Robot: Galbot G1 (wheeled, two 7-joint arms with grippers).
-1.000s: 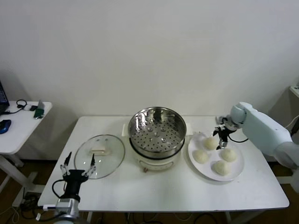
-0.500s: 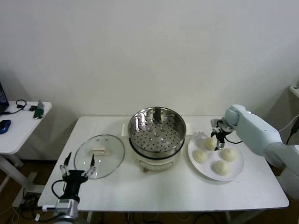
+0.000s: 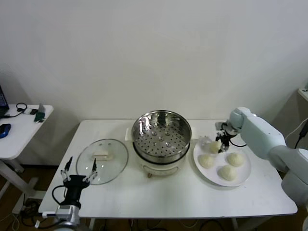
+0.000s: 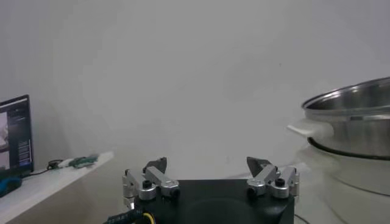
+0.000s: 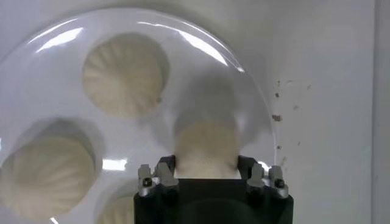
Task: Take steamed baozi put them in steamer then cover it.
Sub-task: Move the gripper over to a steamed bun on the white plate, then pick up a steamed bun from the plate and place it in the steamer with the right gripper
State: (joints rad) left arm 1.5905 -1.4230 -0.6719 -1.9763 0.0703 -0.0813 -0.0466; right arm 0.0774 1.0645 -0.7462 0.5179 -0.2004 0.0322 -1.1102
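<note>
On the white worktop (image 3: 168, 195), the steel steamer (image 3: 162, 132) stands at the centre on its white base, its perforated floor bare. At its 9 o'clock the glass cover (image 3: 102, 160) lies flat beside it. At its 3 o'clock a white plate (image 3: 244, 176) carries all four steamed baozi (image 3: 227, 173). The right hand (image 3: 219, 142) is down at the plate's 11 o'clock, fingers clamped on the bun (image 5: 206, 148) there, gripping it on both sides. The left hand (image 3: 79, 169) sits at the worktop's near edge, at the cover's 7 o'clock, fingers spread wide apart with nothing between them.
</note>
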